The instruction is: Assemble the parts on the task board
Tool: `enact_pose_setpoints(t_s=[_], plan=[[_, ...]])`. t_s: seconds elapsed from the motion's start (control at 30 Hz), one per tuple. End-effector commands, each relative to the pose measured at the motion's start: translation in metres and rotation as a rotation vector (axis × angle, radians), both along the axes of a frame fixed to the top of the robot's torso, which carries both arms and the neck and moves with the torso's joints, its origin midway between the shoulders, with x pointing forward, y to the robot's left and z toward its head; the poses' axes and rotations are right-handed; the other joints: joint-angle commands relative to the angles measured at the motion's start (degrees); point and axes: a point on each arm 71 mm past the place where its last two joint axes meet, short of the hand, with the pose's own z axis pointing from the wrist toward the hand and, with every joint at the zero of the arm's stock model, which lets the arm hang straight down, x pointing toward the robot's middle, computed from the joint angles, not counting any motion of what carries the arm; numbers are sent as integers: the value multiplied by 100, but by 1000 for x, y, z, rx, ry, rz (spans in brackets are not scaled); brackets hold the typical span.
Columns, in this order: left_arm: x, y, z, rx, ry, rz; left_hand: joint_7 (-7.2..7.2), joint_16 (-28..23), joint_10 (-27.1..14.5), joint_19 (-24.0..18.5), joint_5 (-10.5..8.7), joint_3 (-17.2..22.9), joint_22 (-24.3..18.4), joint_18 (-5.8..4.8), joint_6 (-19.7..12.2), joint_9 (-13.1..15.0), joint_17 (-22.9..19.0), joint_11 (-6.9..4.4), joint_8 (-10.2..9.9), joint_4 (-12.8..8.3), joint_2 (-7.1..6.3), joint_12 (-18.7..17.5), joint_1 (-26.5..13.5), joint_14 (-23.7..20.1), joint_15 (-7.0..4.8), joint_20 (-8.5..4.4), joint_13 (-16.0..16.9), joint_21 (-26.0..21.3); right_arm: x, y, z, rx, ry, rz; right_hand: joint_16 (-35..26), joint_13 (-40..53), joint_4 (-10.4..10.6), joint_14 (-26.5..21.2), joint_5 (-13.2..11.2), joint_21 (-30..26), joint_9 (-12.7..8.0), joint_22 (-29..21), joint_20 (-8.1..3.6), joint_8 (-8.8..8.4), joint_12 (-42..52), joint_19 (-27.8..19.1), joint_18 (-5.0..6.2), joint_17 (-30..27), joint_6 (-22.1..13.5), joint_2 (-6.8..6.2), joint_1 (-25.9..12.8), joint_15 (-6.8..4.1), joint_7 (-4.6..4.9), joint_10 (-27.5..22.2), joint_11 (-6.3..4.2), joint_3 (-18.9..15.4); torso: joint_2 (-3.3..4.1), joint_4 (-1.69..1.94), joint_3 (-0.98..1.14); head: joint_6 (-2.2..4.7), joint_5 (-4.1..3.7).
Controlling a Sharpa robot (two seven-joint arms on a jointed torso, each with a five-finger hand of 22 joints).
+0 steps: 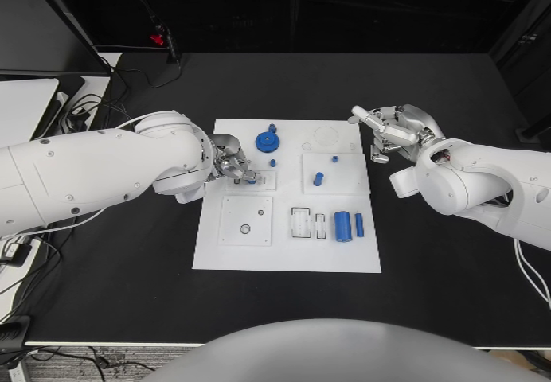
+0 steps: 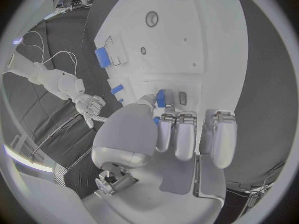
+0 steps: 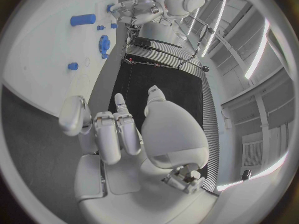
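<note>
The white task board (image 1: pixel 287 255) sits in the middle of the black table (image 1: pixel 459 302), and most of the blue parts are spread over its far and right-hand areas. There's a blue gear (image 1: pixel 267 142) near the far edge, a tiny blue peg (image 1: pixel 272 163) just in front of it, and a small blue pin (image 1: pixel 318 180) on a raised square plate toward the right. Closer to the near right corner, a fat blue cylinder (image 1: pixel 342 226) lies next to a thinner blue bar (image 1: pixel 359 224), both just beside an empty rectangular slot.

The left hand (image 1: pixel 233 165) is down over the left side of the board, right by a small square plate. In the left wrist view its fingers (image 2: pixel 176 134) are curled in around a small blue part (image 2: pixel 161 98), thumb on one side and fingers on the other, so it looks like it's pinching that piece right at the board surface. Can't tell whether the part is seated in anything.

The right hand (image 1: pixel 394 127) hangs off the board's far right edge, over bare table. Its fingers (image 3: pixel 115 132) are loosely spread with nothing between them, so it's holding nothing.
</note>
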Motion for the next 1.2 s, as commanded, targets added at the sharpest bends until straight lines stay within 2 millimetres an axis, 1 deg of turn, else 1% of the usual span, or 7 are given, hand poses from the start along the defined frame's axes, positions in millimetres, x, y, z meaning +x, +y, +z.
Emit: enact_pose_setpoints(t_s=[0.03,0.23,0.47,0.6,0.8,0.9,1.2], plan=[[-3,0,-5,25,32,-16,17,5,649,598,-33,-36,1509,-37,-16,-50,1507,-3,-28,-5,-1,19,-60,601,14,15,1505,18,0,1,1,4,-9,3,14,1508,-1,595,31,-24,6,308,-10,16,15,-44,38,1510,-35,59,10,42,3,596,36,-26,3,2,1,0,-4],[-3,0,-5,23,30,-15,23,5,649,598,-91,-96,1509,-37,-9,-71,1507,0,-38,-3,-46,19,-138,601,20,18,1505,18,0,1,1,4,-8,3,14,1508,-1,595,31,-17,7,314,-10,24,15,-36,35,1510,-39,64,10,42,3,596,36,-29,2,1,0,0,0],[-3,0,-4,15,24,-14,48,5,649,598,-263,-376,1509,-37,37,-124,1507,25,-45,-2,-61,19,-686,601,48,38,1505,18,0,0,1,4,-8,2,14,1508,-1,595,31,-17,7,314,-10,24,15,-36,35,1510,-39,64,10,42,3,596,36,-29,1,-1,-2,0,2],[-3,1,-4,9,22,-17,49,5,649,598,-920,-700,1509,-37,84,-118,1507,27,10,-10,-78,19,-1231,601,60,53,1505,18,0,0,1,3,-8,1,14,1508,-1,595,31,-17,7,314,-10,24,15,-36,35,1510,-39,64,10,42,3,596,36,-29,1,2,-1,0,-3],[-4,2,-4,2,20,-20,55,5,649,598,-2216,-1119,1509,-37,96,-77,1507,31,101,-18,17,19,-1823,601,65,60,1505,18,0,0,1,3,-8,0,14,1508,-2,595,33,-19,8,313,-10,30,15,-37,36,1510,-41,68,10,42,3,596,36,-31,-1,0,0,0,-5],[-4,3,-4,-3,16,-19,52,5,649,598,-2589,-1262,1509,-37,99,-55,1507,29,143,-11,111,19,-1985,601,66,63,1505,18,0,0,1,3,-7,0,14,1508,-2,595,33,-19,8,313,-10,30,15,-37,36,1510,-41,68,10,42,3,596,36,-31,1,2,-1,0,-8],[-6,4,-2,-33,-5,-19,37,5,649,598,-2740,-1509,1509,-37,123,15,1507,16,237,-10,304,19,-2309,601,51,53,1505,18,1,0,1,2,-5,-1,14,1508,-2,595,33,-24,8,311,-10,35,15,-40,37,1510,-43,72,11,42,3,596,36,-32,2,1,-2,0,-11]])
